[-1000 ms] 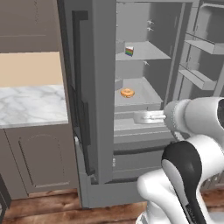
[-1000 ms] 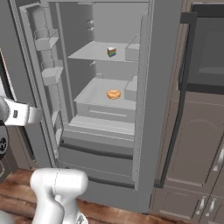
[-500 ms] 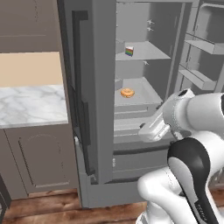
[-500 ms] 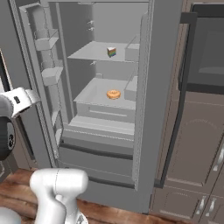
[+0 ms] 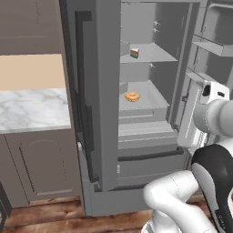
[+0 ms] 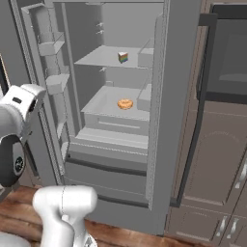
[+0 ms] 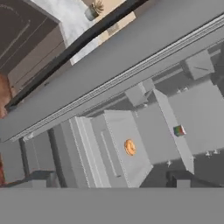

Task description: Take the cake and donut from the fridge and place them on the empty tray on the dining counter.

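**Fridge open, lining up for the first grab**

Left base view: I've got the fridge (image 5: 109, 113) with its door swung wide. The cake (image 5: 134, 53) sits on the upper shelf, toward the left side of it. The donut (image 5: 132, 96) lies one shelf down, almost straight below the cake. My arm's wrist (image 5: 211, 107) is off to the right, beside the right-hand door, well apart from both.

Right base view: same picture from the other side. Cake (image 6: 123, 57) up top, donut (image 6: 125, 103) flat on the lower shelf, nothing crowding either one. The wrist (image 6: 19, 108) hangs at the left, outside the fridge opening.

Hand view: rolled over, but I can see the donut (image 7: 130, 147) near centre and the cake (image 7: 178, 130) further off. The gripper's fingertips show at the bottom here; it's spread as wide as it goes, holding nothing.

My call: take the donut first, since it's already near the centre of this view. I'd square the hand to the shelf, come in level over the shelf lip, and watch the shelf above for clearance.
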### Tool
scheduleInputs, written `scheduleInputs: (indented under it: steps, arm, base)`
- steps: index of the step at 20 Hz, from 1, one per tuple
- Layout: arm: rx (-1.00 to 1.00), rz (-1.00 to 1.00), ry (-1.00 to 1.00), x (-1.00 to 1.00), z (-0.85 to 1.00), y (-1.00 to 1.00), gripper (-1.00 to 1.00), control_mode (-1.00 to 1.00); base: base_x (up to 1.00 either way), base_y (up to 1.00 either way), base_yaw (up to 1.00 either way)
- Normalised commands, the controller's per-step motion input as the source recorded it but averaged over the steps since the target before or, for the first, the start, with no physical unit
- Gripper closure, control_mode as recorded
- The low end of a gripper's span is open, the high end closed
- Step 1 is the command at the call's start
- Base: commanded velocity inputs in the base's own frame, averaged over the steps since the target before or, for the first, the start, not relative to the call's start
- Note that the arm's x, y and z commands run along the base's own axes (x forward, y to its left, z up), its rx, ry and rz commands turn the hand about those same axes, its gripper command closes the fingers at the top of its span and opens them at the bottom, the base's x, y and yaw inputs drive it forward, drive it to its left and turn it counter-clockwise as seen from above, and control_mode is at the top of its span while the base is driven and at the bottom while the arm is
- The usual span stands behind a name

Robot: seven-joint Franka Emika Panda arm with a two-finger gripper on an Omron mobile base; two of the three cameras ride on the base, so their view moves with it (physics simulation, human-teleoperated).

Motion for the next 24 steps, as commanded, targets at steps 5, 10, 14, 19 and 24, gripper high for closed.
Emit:
scheduleInputs:
  steps: [5,10,14,19,24]
  arm:
    - [-0.04,0.18,-0.23,0.63,0.05,-0.11,-1.0,-1.0]
    - [0.0,0.18,-0.02,0.91,-0.26,0.18,-1.0,-1.0]
    - [0.0,0.4,0.18,0.9,-0.19,0.57,-1.0,-1.0]
    - [0.01,0.32,0.01,0.74,-0.2,0.47,-1.0,-1.0]
    - [0.0,0.09,-0.07,0.67,-0.5,0.14,-1.0,-1.0]
  base:
    - [0.0,0.0,0.0]
    - [0.0,0.0,0.0]
    - [0.0,0.0,0.0]
    - [0.0,0.0,0.0]
    - [0.0,0.0,0.0]
